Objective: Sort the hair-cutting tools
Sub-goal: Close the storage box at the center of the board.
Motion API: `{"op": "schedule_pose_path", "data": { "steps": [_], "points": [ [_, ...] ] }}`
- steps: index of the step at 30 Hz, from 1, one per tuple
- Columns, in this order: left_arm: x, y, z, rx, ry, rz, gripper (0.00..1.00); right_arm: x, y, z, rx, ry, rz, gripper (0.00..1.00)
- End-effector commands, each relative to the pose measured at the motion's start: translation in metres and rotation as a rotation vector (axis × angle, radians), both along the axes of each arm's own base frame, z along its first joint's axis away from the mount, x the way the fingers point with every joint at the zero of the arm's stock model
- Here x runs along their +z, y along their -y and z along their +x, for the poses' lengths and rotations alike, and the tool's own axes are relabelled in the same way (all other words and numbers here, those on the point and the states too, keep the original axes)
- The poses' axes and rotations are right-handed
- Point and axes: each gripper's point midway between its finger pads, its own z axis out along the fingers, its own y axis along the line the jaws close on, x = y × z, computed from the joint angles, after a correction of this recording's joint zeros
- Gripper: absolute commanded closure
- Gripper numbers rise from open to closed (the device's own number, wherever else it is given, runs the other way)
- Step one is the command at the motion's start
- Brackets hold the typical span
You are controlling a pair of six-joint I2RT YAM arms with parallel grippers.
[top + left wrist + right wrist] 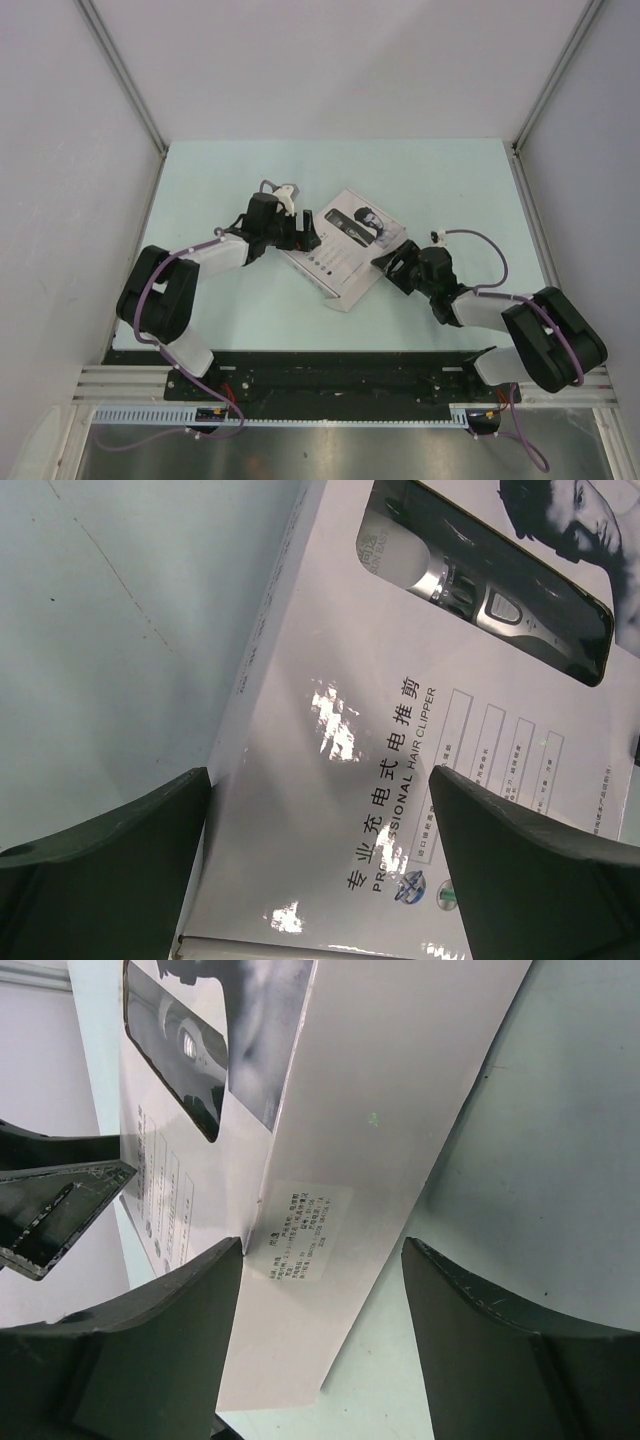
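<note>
Pale desk [220,180], white walls all round. Both my jaws are spread wide. Left gripper [320,775] straddles the left edge of the closed box [345,265], right gripper [322,1242] straddles its right edge, arms angled inward. Box sits mid-desk, skewed to the edges. The tools are probably inside. A clipper [480,595] shows on the lid, print or window, can't tell.

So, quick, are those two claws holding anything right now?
Left gripper: open, over the white box, gripping nothing.
Right gripper: open, astride the box's edge.
</note>
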Motion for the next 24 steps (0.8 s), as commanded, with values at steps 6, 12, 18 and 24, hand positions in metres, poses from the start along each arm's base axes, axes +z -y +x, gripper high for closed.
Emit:
{"op": "schedule_pose_path", "data": {
  "steps": [6,12,18,24],
  "points": [
    [0.025,0.013,0.005,-0.032,0.037,-0.049,0.0,0.04,-0.008,0.014,0.026,0.144,0.025,0.25],
    [0.051,-0.003,0.007,0.045,0.113,-0.028,0.0,0.053,0.021,0.024,-0.05,0.162,-0.09,0.19],
    [0.077,-0.028,-0.019,0.189,0.155,-0.089,0.0,0.087,0.08,0.062,-0.162,0.212,-0.243,0.18],
    [0.063,-0.038,-0.053,0.304,0.082,-0.174,0.0,0.08,0.112,0.126,-0.187,0.177,-0.328,0.19]
  ]
}}
